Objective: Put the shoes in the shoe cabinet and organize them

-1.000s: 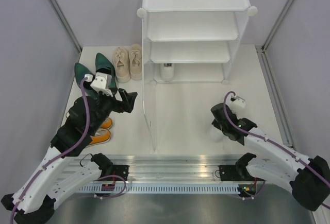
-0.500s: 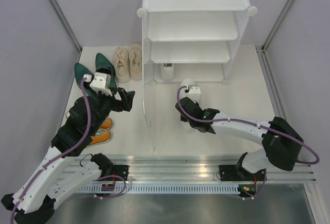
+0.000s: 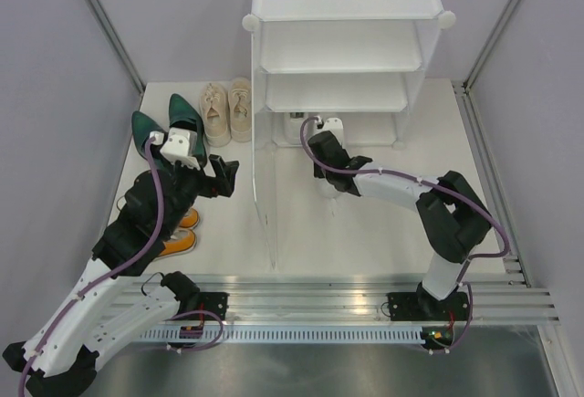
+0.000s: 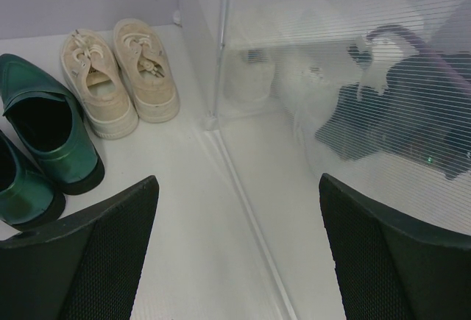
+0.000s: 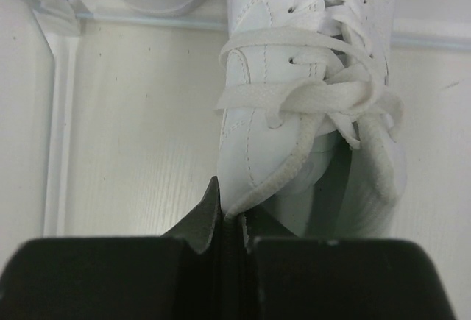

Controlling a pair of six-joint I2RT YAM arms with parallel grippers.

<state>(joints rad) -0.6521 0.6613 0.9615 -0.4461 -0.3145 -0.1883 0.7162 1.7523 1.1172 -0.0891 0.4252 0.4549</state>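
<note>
Cabinet: I see the shoe cabinet (image 3: 342,14) standing upright at the far middle of the white table (image 3: 365,233), open front facing the arms, upper tiers bare.
Right arm: it reaches in low to the front of the bottom tier.
Right gripper (image 5: 228,221): fingers pressed together, clamped on the rim of the held white sneaker (image 5: 309,77) beside its opening, laces running away from the fingers.
Held sneaker, position: its toe end crosses the cabinet's lower front edge; I cannot tell whether the sole rests on the surface or hangs just above it.
Second white sneaker (image 3: 297,126): already inside the bottom tier, just to the left of the held one in the wrist view, close but apart.
Left gripper (image 4: 237,180): fingers spread wide, nothing between them, hovering over bare table just outside the cabinet's translucent side panel (image 4: 331,40).
Through that panel: I make out the right arm and both white shoes as blurred shapes only.
Green heels (image 3: 173,123): outside the cabinet on the left, side by side, near the left gripper.
Cream sneakers (image 3: 226,109): paired just beside the cabinet's left wall, beyond the heels.
Orange sneakers (image 3: 178,237): on the table under the left arm, mostly hidden by it.
</note>
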